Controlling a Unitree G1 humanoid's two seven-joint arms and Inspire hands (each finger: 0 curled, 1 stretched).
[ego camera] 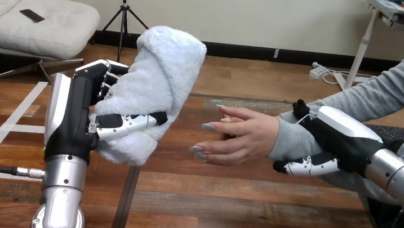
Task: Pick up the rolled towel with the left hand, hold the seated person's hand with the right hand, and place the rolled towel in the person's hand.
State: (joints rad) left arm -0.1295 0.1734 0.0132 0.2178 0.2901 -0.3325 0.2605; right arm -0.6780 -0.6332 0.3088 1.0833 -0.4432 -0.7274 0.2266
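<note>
robot's left hand (83,114), raised above the wooden table (235,208), is closed round a white rolled towel (161,78). thumb (131,122) crosses the towel's front, fingers wrap behind it. the towel sits just right of the palm. its long axis is near upright, w/ the top end leaning up and right, away from the hand and toward the person; the bottom end hangs just below the thumb. right of the towel, close but not touching, is the person's hand (239,138), open, fingers pointing left at the towel. further right, robot's right hand (336,136) is clamped on the person's wrist over a grey sleeve (293,140), fingers curled over the top, thumb underneath.
</note>
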